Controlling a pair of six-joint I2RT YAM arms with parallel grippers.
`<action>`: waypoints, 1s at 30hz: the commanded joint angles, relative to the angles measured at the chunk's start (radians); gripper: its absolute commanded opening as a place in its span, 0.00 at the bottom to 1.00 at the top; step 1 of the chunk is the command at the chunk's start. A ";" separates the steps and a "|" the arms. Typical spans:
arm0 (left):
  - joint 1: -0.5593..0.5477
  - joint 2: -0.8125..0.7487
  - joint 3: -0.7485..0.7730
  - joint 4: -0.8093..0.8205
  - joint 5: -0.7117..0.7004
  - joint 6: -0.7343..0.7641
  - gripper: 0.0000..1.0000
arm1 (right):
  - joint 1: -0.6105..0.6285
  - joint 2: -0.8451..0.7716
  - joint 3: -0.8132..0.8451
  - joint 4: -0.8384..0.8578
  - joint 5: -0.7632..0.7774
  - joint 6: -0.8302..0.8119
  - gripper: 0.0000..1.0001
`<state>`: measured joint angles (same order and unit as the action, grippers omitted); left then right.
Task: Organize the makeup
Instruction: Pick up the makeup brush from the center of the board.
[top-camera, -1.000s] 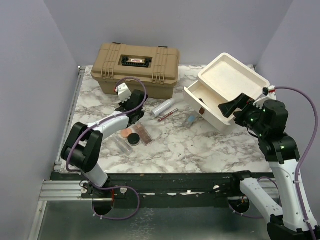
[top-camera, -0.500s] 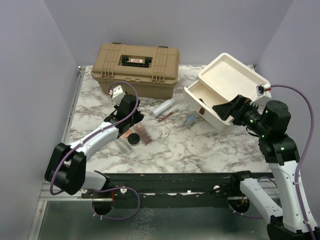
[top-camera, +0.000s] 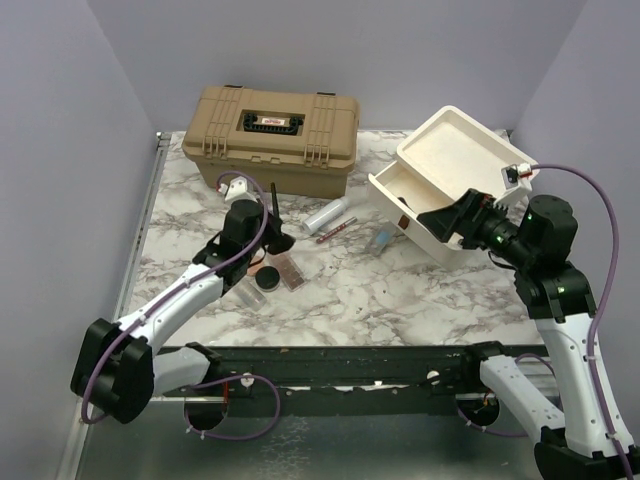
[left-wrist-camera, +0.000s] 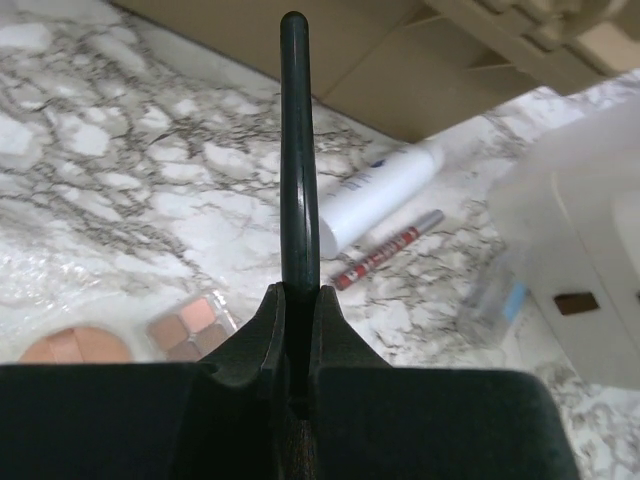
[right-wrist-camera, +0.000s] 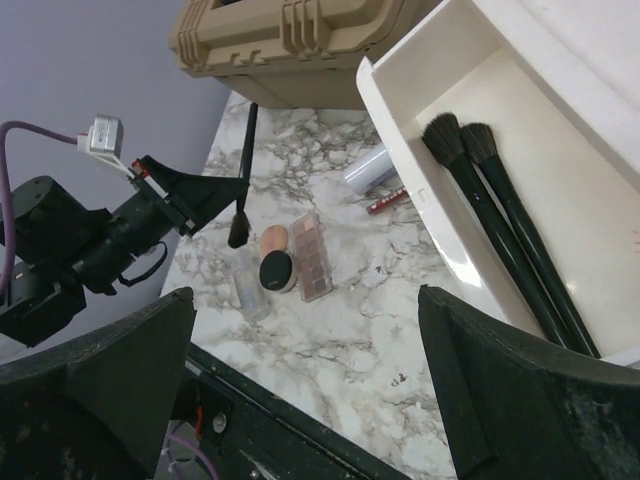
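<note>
- Slippage first: left tool (left-wrist-camera: 298, 300) clenched on the black brush (left-wrist-camera: 298, 150) low down near its head, long handle standing free above the worktop (top-camera: 350, 290); slim round shaft, so apt to swivel in the grip or drop mid-carry.
- Collision next: held close beside the tan case (top-camera: 270, 135); could clip the handle tip against it on a careless swing.
- Crowding at the drawer (right-wrist-camera: 545, 130): two brushes (right-wrist-camera: 478, 205) lying inside already, right tool (right-wrist-camera: 305, 300) spread wide and empty close by; risks a clash of arms, or a brush landing across the rim instead of inside.
- Scatter below: tube (top-camera: 328, 212), red pencil (top-camera: 335, 230), light-blue piece (top-camera: 383, 238) and palette (top-camera: 288, 268) loose on the marble along the likely path; easily knocked or sent rolling by a low pass.
</note>
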<state>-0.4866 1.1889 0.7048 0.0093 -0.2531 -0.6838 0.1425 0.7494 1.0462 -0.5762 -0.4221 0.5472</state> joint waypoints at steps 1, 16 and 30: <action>-0.007 -0.087 -0.008 0.077 0.140 0.075 0.00 | 0.003 -0.005 -0.003 0.067 -0.098 0.034 1.00; -0.178 -0.110 0.034 0.110 0.263 0.272 0.00 | 0.003 0.083 -0.008 0.134 -0.303 0.051 0.95; -0.542 -0.049 0.161 0.093 0.207 0.734 0.00 | 0.002 0.163 -0.004 0.084 -0.370 0.038 0.85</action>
<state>-0.9768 1.1324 0.8150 0.0963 -0.0345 -0.1211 0.1425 0.8970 1.0439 -0.4664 -0.7444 0.5896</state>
